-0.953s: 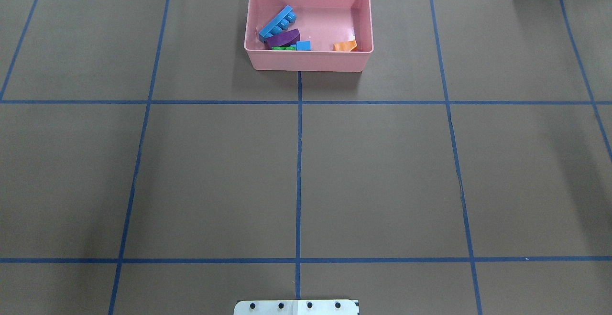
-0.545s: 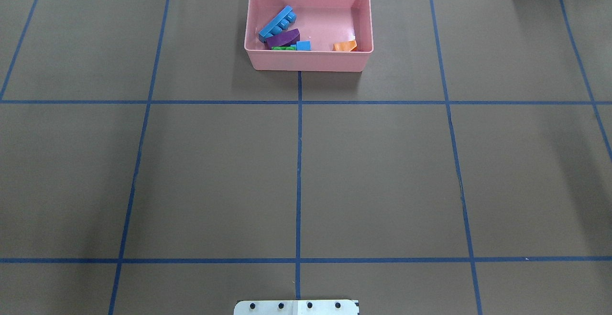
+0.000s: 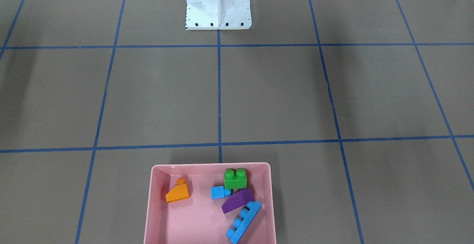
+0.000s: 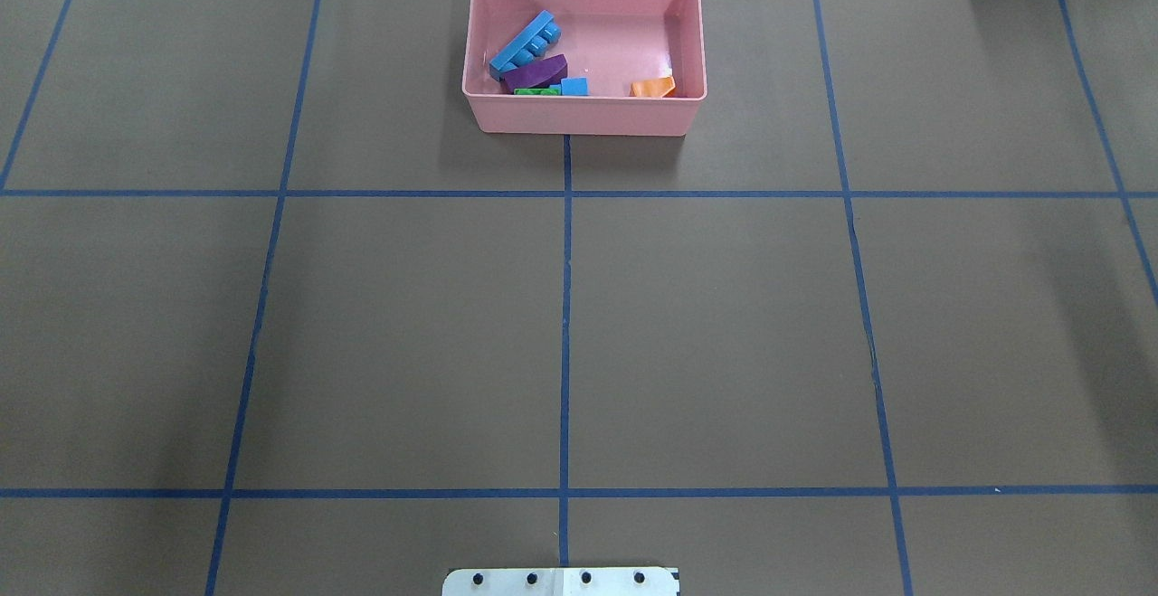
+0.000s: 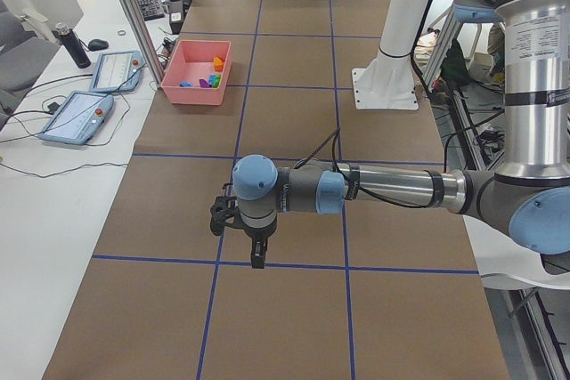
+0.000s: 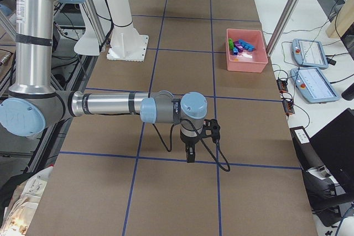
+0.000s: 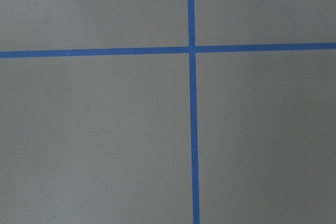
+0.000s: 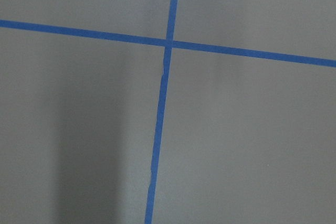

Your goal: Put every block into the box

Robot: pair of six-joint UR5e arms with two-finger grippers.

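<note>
Overhead exterior: shallow pink plastic box [image 4: 584, 117] contains all five coloured studded toy blocks [image 4: 536, 74]; nothing moved lately; task judged complete. Left gripper [image 5: 256, 254], right gripper [image 6: 190, 155]: both empty; whether open or closed cannot be told.

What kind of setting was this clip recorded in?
Most likely a robotics lab workcell: a brown table gridded with blue tape, a white metal robot pedestal bolted onto it, and two tablet-like control pendants lying on a white side bench.
</note>
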